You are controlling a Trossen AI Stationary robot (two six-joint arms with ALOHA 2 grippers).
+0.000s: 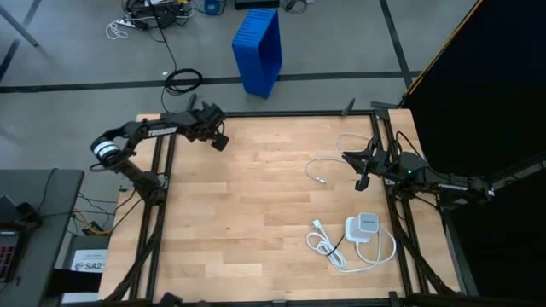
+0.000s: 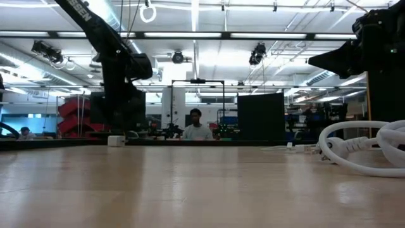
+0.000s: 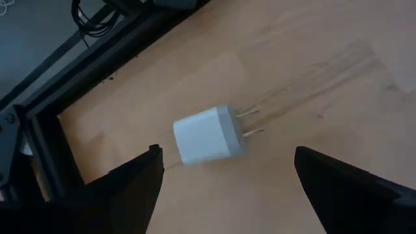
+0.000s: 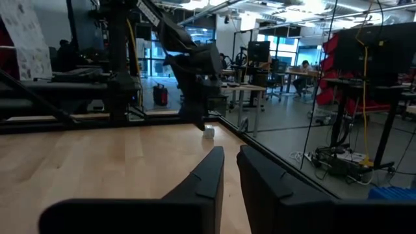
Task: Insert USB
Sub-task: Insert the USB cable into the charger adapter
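Overhead, both claws hover above the pale wooden counter (image 1: 256, 205).
Left claw (image 3: 224, 172) spread apart over a small white two-pronged charger cube (image 3: 209, 134), upper left; right claw (image 4: 231, 170) pressed together, empty, near the thin white USB cable (image 1: 328, 166) at right.

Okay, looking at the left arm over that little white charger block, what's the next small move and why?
Probably lower the left gripper straight down: its jaws stand open on either side of the charger block, which lies loose on the table, prongs out, not yet gripped.
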